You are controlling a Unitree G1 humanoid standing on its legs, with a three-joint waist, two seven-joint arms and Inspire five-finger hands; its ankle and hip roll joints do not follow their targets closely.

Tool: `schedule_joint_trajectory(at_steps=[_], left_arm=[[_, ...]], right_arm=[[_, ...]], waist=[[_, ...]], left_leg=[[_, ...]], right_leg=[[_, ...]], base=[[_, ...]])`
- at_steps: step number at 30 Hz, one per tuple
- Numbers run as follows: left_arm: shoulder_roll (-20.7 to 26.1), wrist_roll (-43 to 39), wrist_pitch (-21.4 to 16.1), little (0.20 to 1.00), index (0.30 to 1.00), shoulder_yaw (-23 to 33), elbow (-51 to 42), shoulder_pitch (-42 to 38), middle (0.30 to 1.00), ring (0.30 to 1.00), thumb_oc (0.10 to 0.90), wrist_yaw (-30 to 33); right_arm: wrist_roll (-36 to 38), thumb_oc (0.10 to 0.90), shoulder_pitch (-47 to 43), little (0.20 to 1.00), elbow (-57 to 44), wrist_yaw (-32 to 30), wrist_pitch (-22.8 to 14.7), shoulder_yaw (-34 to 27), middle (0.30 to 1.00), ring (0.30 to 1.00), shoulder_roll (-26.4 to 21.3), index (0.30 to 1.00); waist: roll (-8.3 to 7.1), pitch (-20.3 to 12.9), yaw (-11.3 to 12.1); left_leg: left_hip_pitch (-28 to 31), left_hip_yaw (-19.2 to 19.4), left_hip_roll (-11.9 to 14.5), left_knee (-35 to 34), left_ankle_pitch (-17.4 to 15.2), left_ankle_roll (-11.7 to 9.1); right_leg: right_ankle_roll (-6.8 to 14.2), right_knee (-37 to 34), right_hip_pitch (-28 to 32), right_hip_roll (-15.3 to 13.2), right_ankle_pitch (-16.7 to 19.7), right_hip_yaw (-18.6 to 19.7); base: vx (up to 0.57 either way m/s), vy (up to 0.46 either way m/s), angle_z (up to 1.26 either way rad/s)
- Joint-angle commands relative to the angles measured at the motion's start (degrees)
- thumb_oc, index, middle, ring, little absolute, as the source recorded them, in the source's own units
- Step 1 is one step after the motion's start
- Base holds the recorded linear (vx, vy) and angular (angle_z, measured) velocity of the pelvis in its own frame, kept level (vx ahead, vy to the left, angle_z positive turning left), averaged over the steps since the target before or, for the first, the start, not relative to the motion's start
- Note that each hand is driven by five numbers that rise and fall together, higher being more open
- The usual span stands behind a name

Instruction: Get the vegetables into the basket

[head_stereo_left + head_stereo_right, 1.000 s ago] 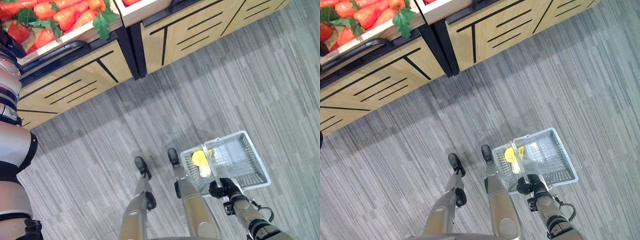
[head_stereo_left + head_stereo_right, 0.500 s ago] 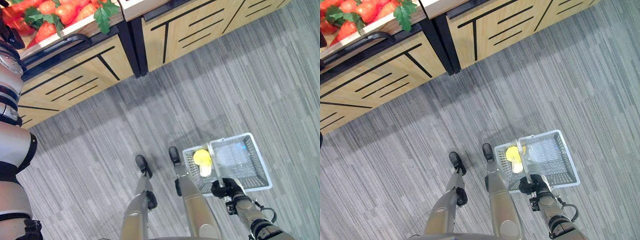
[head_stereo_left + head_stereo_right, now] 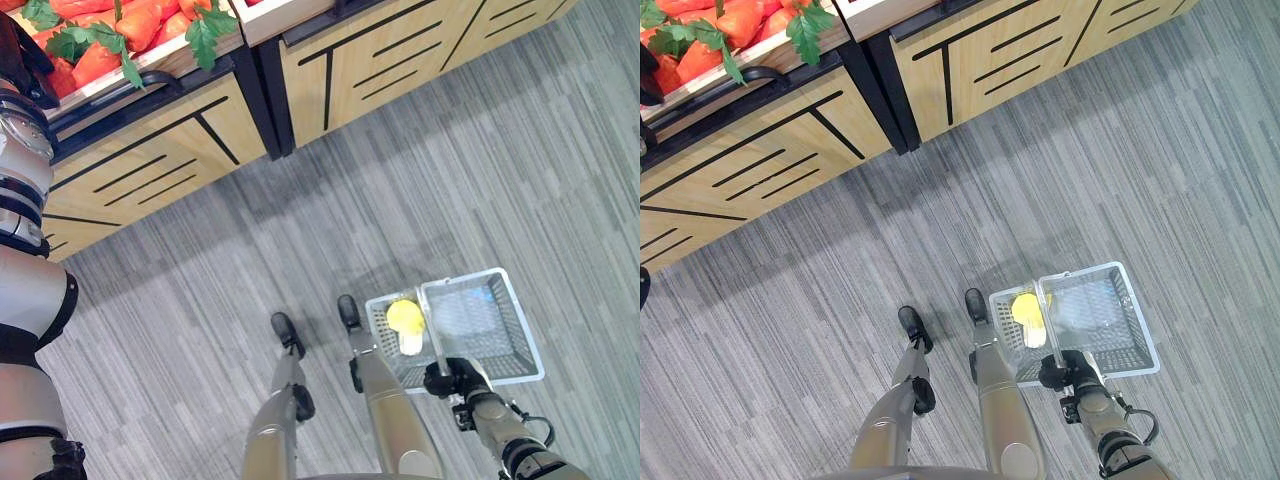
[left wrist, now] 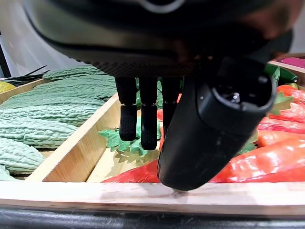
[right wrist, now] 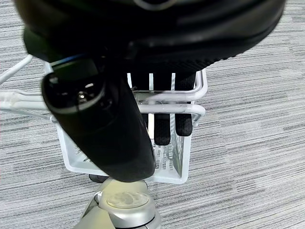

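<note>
Red-orange carrots (image 3: pixel 150 22) with green leaves lie in a wooden crate (image 3: pixel 180 62) at the upper left. My left hand (image 3: pixel 22 60) hovers at that crate's edge. In the left wrist view its fingers (image 4: pixel 148 124) hang straight above the carrots (image 4: pixel 271 157), nearly shut and holding nothing. A white wire basket (image 3: pixel 522 325) hangs low on the right with a yellow vegetable (image 3: pixel 404 316) inside. My right hand (image 3: pixel 452 378) is shut on the basket's handle (image 5: pixel 162 98), fingers (image 5: pixel 183 124) curled over it.
Green bitter gourds (image 4: pixel 52 105) fill the compartment beside the carrots, behind a wooden divider (image 4: pixel 86 143). The display stand's wooden fronts (image 3: pixel 380 60) with black trim run across the top. Grey striped floor (image 3: pixel 450 180) spreads between stand and basket.
The whole view has shifted a little. The basket has swung slightly in my right hand and hangs squarer now. My left hand stays at the carrot crate.
</note>
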Motion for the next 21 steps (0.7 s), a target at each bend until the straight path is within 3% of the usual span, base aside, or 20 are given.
schedule_joint_trajectory(at_steps=[1, 21], left_arm=[[0.2, 1.5, 0.3, 1.0, 1.0, -0.8, 3.8, -3.4, 1.0, 1.0, 0.9, 0.6], [0.8, -1.8, -1.4, 1.0, 1.0, 0.3, -1.8, -3.3, 1.0, 1.0, 0.9, 7.7]], right_arm=[[0.9, 0.4, 8.7, 0.3, 2.0, 0.8, 0.7, 0.9, 0.3, 0.3, -0.2, 0.3], [0.6, 0.4, 8.5, 0.3, 2.2, 0.1, 0.0, 2.2, 0.3, 0.3, 0.1, 0.3]], waist=[[-1.32, -0.6, -0.6], [-2.04, -0.8, -0.3]], left_leg=[[4.3, -0.3, -2.1, 0.2, -9.6, -1.9], [4.6, -0.3, -1.5, 0.2, -9.3, -2.3]], right_leg=[[5.0, -17.8, 7.9, -1.0, 6.7, -2.4], [4.6, -17.8, 7.9, -0.6, 6.3, -2.5]], base=[[0.0, 0.0, 0.0], [0.0, -0.006, 0.0]])
